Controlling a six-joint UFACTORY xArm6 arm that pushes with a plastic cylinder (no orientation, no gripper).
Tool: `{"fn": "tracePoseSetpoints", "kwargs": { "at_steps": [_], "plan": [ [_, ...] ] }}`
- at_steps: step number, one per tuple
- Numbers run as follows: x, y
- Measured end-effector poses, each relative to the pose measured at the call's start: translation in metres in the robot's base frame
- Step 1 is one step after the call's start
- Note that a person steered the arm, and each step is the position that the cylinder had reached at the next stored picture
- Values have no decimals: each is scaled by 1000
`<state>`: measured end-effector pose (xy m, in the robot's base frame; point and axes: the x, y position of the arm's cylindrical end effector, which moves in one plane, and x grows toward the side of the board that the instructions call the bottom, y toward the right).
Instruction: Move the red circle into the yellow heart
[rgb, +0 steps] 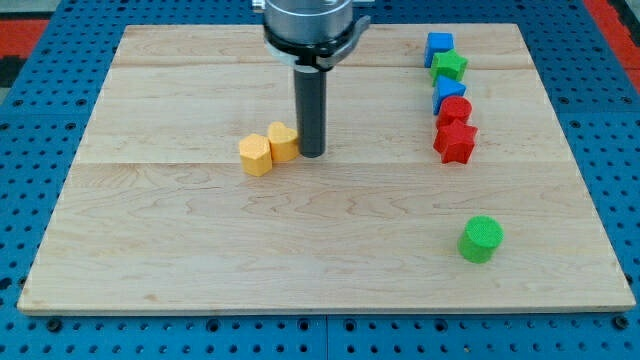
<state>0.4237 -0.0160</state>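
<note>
Currently, in the single camera view, my tip (312, 154) is resting on the wooden board (150, 260) immediately at the view's right of the yellow heart (284, 141), touching it or very nearly so. No pincer is fitted to this arm, so no spread or pressed-together state is applying; the rod is simply standing upright on the surface. A yellow hexagon-like block (256, 155) is sitting against the heart on its lower left. The red circle (455, 109) is lying well apart, toward the view's right, inside a tight column of blocks: a blue block (439, 47) at the top, then a green star (450, 66), a second blue block (447, 92), the red circle, and a red star (455, 141) touching it from below. A green cylinder (481, 239) is standing alone nearer the view's bottom right. By this evidence, the task is not yet progressing: the circle is untouched. Several hazards are presenting themselves. Any leftward drift would be shoving the heart away from its place. Because the circle is wedged between neighbours, an off-centre approach would be dragging the red star or the blue block along, or spinning the circle aside.
</note>
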Motion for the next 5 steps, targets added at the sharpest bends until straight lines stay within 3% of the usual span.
{"fn": "tracePoseSetpoints", "kwargs": {
  "at_steps": [2, 3, 4, 5],
  "plan": [
    [29, 153],
    [45, 186],
    [13, 234],
    [-35, 226]
  ]
}}
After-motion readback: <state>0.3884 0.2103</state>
